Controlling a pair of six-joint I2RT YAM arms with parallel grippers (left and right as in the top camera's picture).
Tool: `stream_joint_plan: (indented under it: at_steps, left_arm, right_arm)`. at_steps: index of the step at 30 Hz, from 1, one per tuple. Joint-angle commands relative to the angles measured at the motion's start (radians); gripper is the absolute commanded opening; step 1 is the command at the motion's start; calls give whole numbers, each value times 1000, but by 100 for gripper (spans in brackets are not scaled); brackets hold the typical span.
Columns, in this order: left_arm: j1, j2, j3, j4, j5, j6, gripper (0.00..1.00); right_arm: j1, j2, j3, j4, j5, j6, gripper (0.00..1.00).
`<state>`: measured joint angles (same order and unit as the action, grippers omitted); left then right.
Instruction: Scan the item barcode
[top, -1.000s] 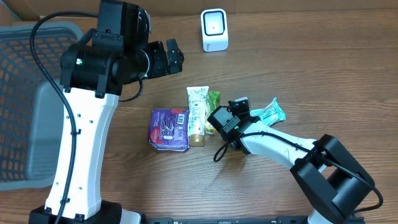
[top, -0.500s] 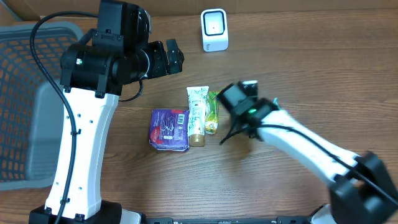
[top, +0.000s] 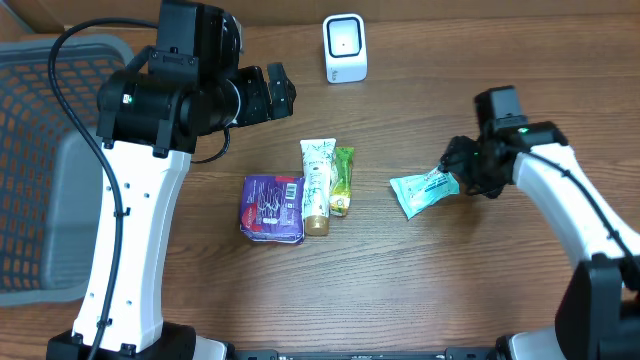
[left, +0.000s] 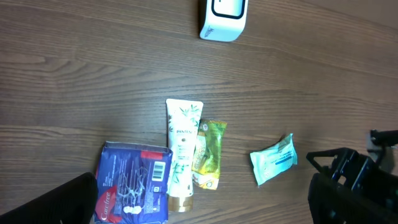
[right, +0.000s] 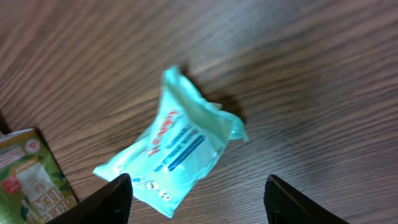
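Teal packet (top: 424, 190): lies flat on the wooden surface (top: 450, 290), right of centre in the overhead view. Its printed face is up and nothing grips it.
Right fingers (right: 115, 200): apart, with one tip in each lower corner of the right wrist view. The packet lies on the wood beyond them and touches neither. In the overhead view they sit just beside the packet's right end.
Left fingers (left: 65, 200): spread wide with nothing between them, and held high above the surface. One dark tip shows at the lower left of the left wrist view, the other at the lower right.
Scanner (top: 345, 47): a white box standing at the top centre of the overhead view, well apart from the packet.
Purple pack (top: 272, 207): lies flat, left of centre, with a barcode label showing on its upper face.
White tube (top: 317, 180): just beside the purple pack's right edge, its cap toward the bottom of the frame.
Green sachet (top: 342, 180): against the tube's right side, between the tube and the teal packet.
Grey basket (top: 40, 110): at the left edge of the overhead view.
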<state>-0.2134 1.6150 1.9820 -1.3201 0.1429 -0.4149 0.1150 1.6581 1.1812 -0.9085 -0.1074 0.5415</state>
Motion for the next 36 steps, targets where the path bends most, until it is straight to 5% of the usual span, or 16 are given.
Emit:
stream_joint_plan:
  at_steps: [1,13,22,31,33,36]
  left_arm:
    - [5,-6,-3,0,3,19,100]
    - [5,-6,-3,0,4,19,99]
    - [5,-6,-3,0,4,19,100]
    - [5,-6,-3,0,3,19,100]
    - [5,-6,-3,0,4,19,99]
    - [5,-6,-3,0,4,19,100]
  right_arm:
    - [-56,72,-17,11,-160,-76,68]
    - [-70,231,-37,151,-156,-258,73]
    - [-69,298,-84,214,-221,-258,68]
    - [-69,298,-125,302,-262,-169,32]
    - [-69,298,-141,314,-212,-137,8]
    - [-70,296,-145,295,-160,-122,4]
